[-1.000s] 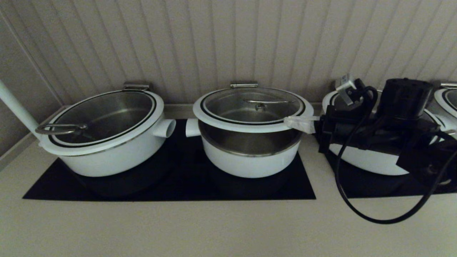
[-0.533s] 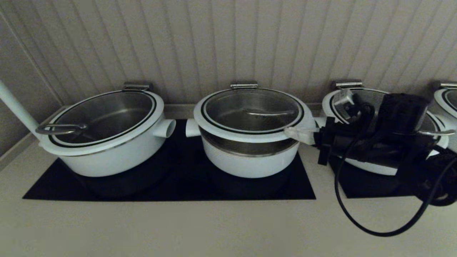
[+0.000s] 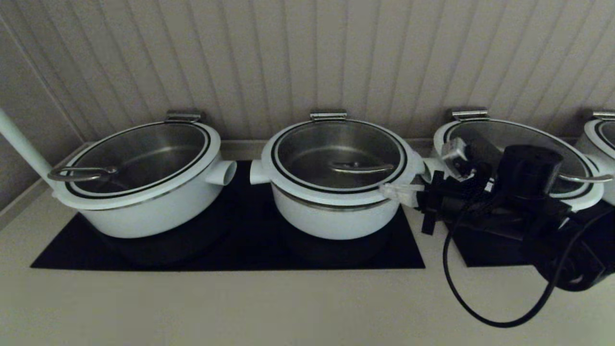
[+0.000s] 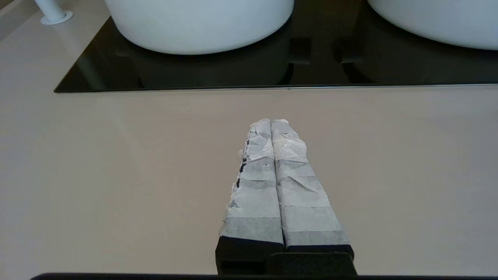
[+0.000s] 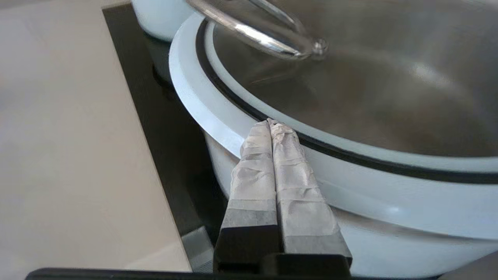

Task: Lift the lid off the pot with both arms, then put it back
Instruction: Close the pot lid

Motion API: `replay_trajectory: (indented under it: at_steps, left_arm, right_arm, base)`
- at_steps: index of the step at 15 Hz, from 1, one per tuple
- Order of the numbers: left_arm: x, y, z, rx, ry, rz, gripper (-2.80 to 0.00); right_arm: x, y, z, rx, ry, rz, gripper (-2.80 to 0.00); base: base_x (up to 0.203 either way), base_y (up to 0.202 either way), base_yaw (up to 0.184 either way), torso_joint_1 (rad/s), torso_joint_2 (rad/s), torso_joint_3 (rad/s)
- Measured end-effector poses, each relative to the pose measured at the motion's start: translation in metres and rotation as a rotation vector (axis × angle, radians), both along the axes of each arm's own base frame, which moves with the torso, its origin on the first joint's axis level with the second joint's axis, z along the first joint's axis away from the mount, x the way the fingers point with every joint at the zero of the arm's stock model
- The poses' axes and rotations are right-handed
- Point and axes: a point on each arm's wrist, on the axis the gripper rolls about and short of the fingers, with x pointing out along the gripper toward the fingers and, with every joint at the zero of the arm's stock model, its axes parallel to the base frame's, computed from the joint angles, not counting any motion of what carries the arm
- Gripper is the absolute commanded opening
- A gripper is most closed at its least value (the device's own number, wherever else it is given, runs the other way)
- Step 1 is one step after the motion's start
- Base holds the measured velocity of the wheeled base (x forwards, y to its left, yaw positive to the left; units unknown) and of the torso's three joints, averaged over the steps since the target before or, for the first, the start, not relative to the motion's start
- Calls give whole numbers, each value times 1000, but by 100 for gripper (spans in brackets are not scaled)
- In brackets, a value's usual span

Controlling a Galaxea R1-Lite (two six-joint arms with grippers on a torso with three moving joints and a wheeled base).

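The pot (image 3: 336, 218) stands on the right half of the black hob, with a short white stub on each side. Its glass lid (image 3: 336, 194), white-rimmed with a steel handle (image 3: 360, 167), lies nearly level on the pot. My right gripper (image 3: 391, 191) is shut, nothing between its fingers, and its tips (image 5: 269, 123) rest on the top of the lid's rim (image 5: 194, 93) at the front right. My left gripper (image 4: 271, 121) is shut and hangs over the bare counter in front of the hob, short of the pot (image 4: 435, 19). It is outside the head view.
A wider white pot (image 3: 144, 211) stands to the left, and another (image 3: 519, 134) sits to the right behind my right arm. A white pole (image 3: 21, 144) rises at the far left. The arm's black cable (image 3: 480, 312) loops over the counter. A panelled wall closes the back.
The lid has come down from its raised, tilted position onto the pot, hiding the steel bowl's wall. My right arm has dropped with it, tips still at the rim.
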Motion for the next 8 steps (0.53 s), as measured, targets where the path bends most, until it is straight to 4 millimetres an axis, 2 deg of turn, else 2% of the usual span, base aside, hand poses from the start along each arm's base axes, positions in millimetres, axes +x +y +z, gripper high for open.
replay_trajectory:
  at_steps: [8]
  left_arm:
    - [0, 0, 0, 0, 0, 1, -280]
  right_arm:
    - [8, 2, -18, -16, 48, 1, -280]
  base:
    - [0, 0, 0, 0, 0, 0]
